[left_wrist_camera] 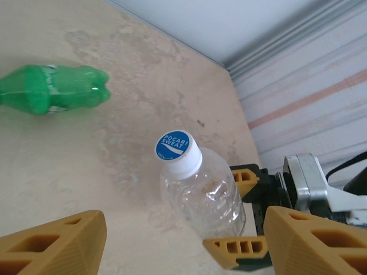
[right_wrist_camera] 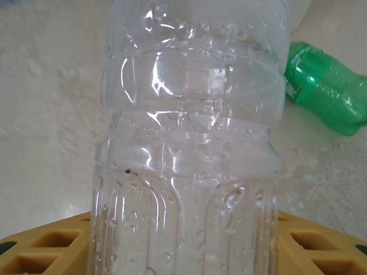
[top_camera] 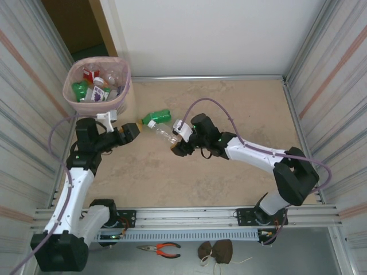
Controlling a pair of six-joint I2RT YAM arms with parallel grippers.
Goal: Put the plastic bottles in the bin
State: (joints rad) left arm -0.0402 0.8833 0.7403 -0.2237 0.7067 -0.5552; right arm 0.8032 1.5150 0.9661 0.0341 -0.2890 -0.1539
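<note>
My right gripper is shut on the base of a clear bottle with a blue and white cap. It holds the bottle above the table, cap toward the left arm. In the right wrist view the clear bottle stands between the yellow fingers. My left gripper is open, its fingers spread wide just short of the cap and touching nothing. A green bottle lies on the table just beyond. The pink mesh bin stands at the far left with several bottles inside.
Striped curtains close in both sides of the table, and a white wall stands at the back. Red-handled pliers and a brown object lie below the front rail. The green bottle lies beyond the held one.
</note>
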